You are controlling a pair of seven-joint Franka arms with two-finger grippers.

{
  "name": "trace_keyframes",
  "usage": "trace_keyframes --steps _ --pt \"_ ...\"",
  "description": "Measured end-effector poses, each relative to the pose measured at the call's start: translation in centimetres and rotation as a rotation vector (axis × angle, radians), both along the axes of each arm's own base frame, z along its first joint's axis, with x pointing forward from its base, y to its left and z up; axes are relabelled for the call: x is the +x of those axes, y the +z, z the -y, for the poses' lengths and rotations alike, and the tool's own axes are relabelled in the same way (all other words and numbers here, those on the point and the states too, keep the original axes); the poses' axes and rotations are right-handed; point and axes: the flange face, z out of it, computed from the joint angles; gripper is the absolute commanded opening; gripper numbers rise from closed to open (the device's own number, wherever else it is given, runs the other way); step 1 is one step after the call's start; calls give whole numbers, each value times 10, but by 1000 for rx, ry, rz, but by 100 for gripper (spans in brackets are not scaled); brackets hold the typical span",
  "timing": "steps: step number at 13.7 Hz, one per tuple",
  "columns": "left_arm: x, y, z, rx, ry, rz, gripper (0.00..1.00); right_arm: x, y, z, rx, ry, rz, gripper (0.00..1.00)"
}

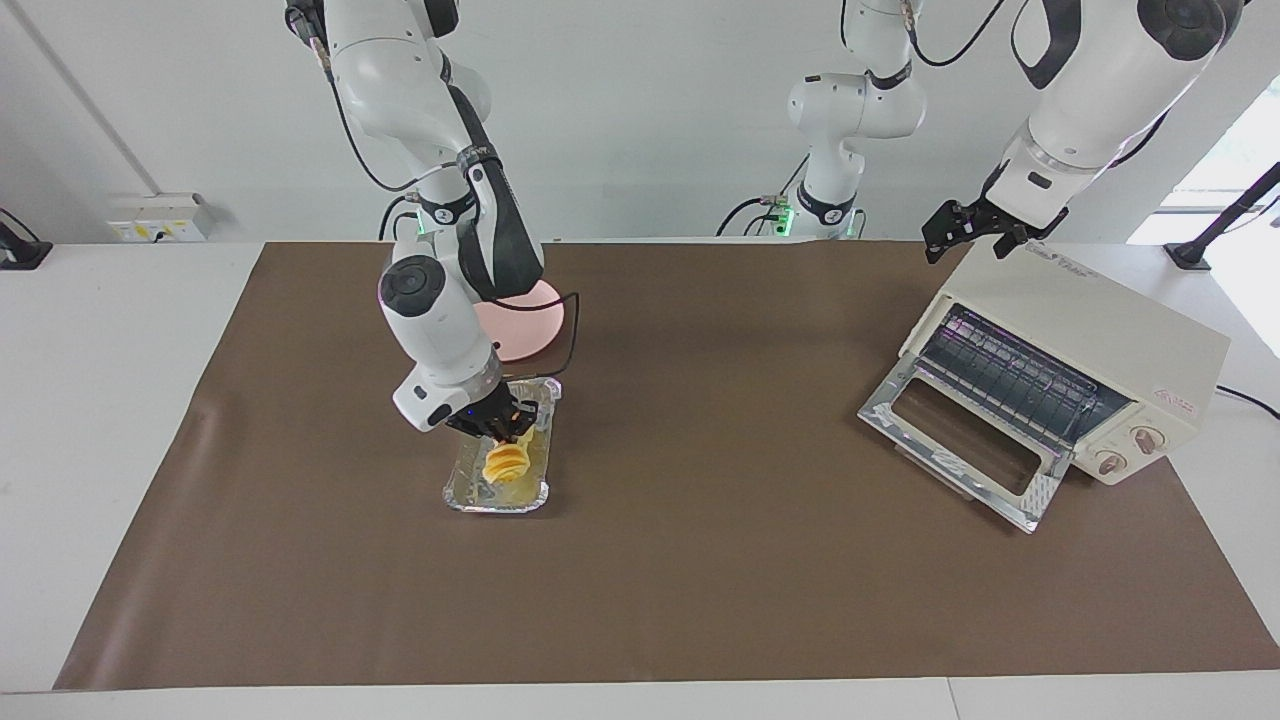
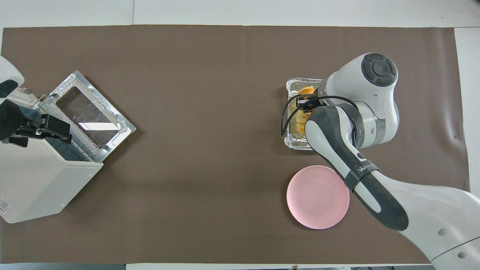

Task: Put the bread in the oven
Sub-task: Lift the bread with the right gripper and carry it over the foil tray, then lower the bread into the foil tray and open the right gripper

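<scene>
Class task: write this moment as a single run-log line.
right gripper: shut on bread, low in foil tray | left gripper: open, waits over oven | oven door: open | pink plate: bare
</scene>
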Motion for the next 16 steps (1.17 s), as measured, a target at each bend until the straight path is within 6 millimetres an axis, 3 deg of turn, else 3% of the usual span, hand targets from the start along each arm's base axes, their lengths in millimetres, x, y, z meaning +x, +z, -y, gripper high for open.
trace_keyframes --steps 1,2,3,4,7,12,14,16 --pt "0 0 0 0 0 0 100 -1 -6 1 0 4 9 0" --pt "0 0 0 0 0 0 100 -4 -14 1 2 8 30 21" --pt "0 0 0 0 0 0 100 -7 -22 1 4 11 53 74" --pt "0 0 0 0 0 0 100 -9 -28 1 5 18 67 100" --pt "0 0 0 0 0 0 100 -6 -22 5 5 28 89 100" --pt "0 0 0 0 0 0 100 14 33 28 3 2 100 100" --pt "0 0 0 0 0 0 100 14 31 48 -2 -21 86 100" --pt "0 0 0 0 0 0 100 6 14 56 -9 -31 49 96"
